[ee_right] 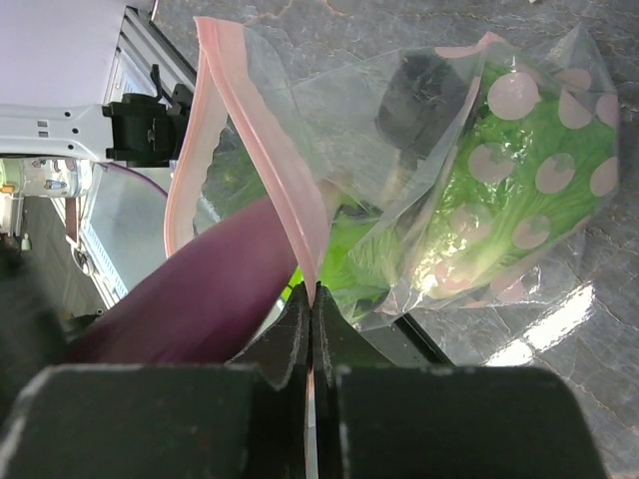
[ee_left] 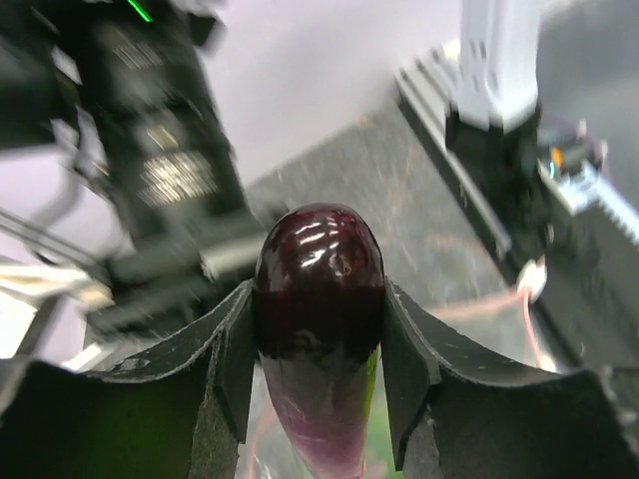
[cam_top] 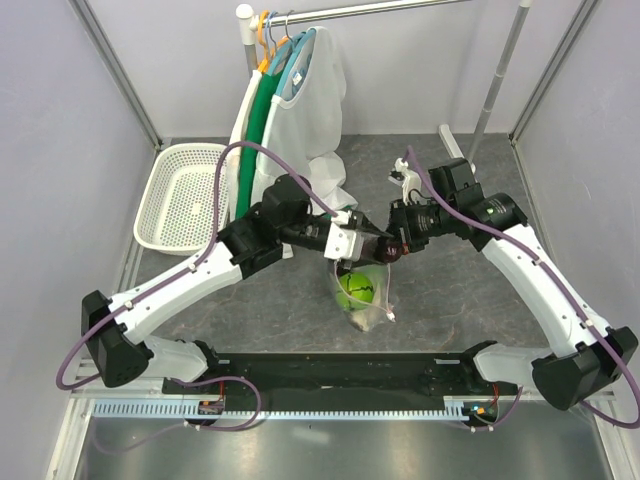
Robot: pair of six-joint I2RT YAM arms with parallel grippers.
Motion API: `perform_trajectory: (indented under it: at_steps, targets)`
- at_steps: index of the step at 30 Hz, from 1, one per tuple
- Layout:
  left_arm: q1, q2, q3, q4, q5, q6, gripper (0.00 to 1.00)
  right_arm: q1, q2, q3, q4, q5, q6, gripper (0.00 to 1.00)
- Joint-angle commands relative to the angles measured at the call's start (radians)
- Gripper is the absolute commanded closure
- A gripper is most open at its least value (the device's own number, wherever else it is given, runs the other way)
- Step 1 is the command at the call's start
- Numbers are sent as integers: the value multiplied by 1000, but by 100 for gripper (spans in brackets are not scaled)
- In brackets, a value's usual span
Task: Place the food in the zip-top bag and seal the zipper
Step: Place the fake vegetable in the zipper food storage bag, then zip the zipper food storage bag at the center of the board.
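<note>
Closest to the lens, your left gripper had its black fingers closed partway around the purple eggplant. It clamped the eggplant across the middle, with the glossy dark end clear of the fingers and the paler end pointing down toward a blur of green. I judge that this grip left the long body free to go in end-first.

You held the zip-top bag up by one lip. Your right gripper had closed fully on the plastic just under the zipper, which pulled that side away from the other, so the mouth gaped toward the left arm. The lettuce already sat in the bag's lower part, and its weight probably helped keep the bag stretched. Whether the bottom rested on the table you could not have told.

In the right wrist view the eggplant ran behind the pinched pink strip, so it looked to be at the mouth or just inside. Strip and crumpled plastic hid how deep it went.

A dark rounded shape showed through the plastic — possibly the other gripper, though it was too blurred to name. The small green fruit showed in the bag, but the pale vegetable could not be picked out for certain. From above, both grippers crowded over the bag and hid part of its mouth.
</note>
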Motion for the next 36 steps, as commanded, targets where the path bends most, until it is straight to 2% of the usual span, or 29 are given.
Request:
perform_trajectory:
  at_steps: [1, 3, 5, 7, 9, 10, 13, 16, 19, 20, 23, 30, 36]
  targets:
    - [21, -8, -37, -196, 10, 375, 62, -4, -40, 7, 12, -39, -22, 100]
    - [43, -2, -35, -276, -10, 417, 53, -5, -42, 9, 6, -46, -34, 100]
    - [63, 1, -21, -354, -11, 510, 49, -4, -37, 18, -10, -75, -66, 100]
    - [78, -8, -4, -402, -42, 538, 29, -4, -31, 32, -23, -79, -86, 100]
    - [84, -18, 45, -460, -45, 534, 3, -5, -23, 41, -36, -80, -108, 100]
    - [86, -27, 65, -477, -42, 518, 0, -4, -16, 50, -43, -80, -123, 100]
    - [84, -47, 137, -564, -15, 459, 0, -4, 4, 70, -50, -92, -149, 100]
    - [80, -73, 163, -679, 34, 475, 4, -4, 27, 96, -54, -99, -166, 100]
    - [66, -88, 159, -750, 42, 494, 15, -4, 44, 118, -59, -95, -187, 100]
    - [54, -88, 160, -770, 38, 509, 22, -4, 47, 122, -59, -95, -192, 100]
    - [8, -79, 153, -828, -4, 546, 28, -4, 58, 133, -63, -97, -198, 100]
    - [-54, -30, 110, -861, -146, 578, 31, -4, 66, 151, -77, -111, -221, 100]
    - [-104, 5, 102, -850, -235, 561, 51, 10, 81, 165, -71, -131, -224, 100]
